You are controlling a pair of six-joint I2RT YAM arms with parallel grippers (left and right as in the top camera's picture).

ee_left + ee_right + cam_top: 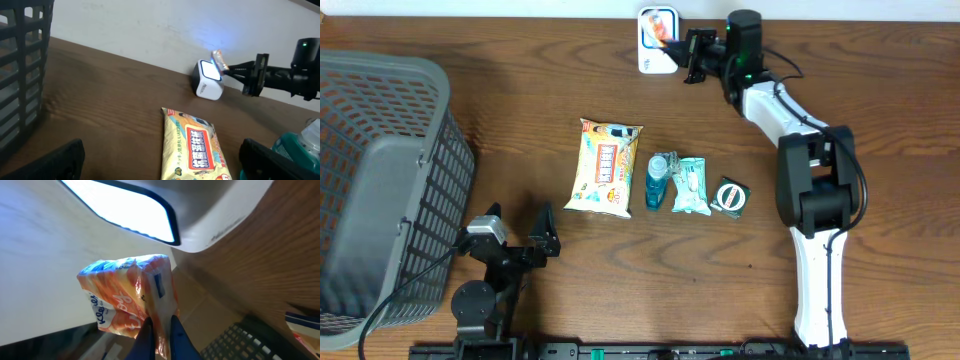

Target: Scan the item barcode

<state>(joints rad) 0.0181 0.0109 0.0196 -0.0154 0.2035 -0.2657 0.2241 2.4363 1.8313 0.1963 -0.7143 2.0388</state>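
The right gripper [688, 50] has its jaws pressed together on the lower edge of the orange pack [131, 300], and only its fingertips [145, 341] show at the bottom of the wrist view; the pack hangs just before the lit window of the scanner [654, 60], and its Kleenex print is clear enough to read. The left gripper [517, 232] rests with jaws spread wide near the front edge, beside the basket [380, 170], which is cut off at the left. The scanner stands at the far edge, and bare wood lies between it and the row of bag [605, 167], bottle [657, 182], pouch [691, 187] and green packet [730, 196]
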